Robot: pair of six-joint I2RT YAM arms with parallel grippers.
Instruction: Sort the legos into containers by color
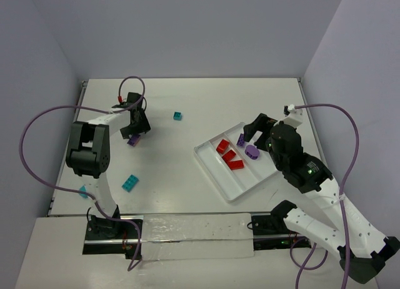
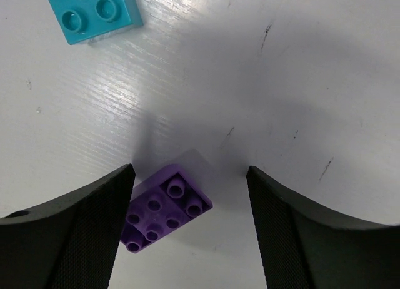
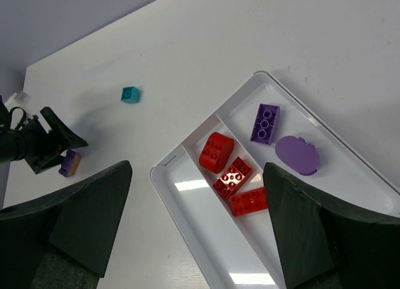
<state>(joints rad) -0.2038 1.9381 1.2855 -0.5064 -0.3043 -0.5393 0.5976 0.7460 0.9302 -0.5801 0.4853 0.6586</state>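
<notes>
Our left pincer [image 2: 189,182], fingers apart, straddles a purple lego [image 2: 164,209] lying studs-up on the surface [image 2: 281,82], nearer the left-hand finger than the other, while farther right our right pincer [image 3: 197,173] hangs, likewise spread, above the white tray [image 3: 194,226].

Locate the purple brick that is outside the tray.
In the top view, the purple brick lies on the table's left side, between the left gripper's open fingers.
</notes>
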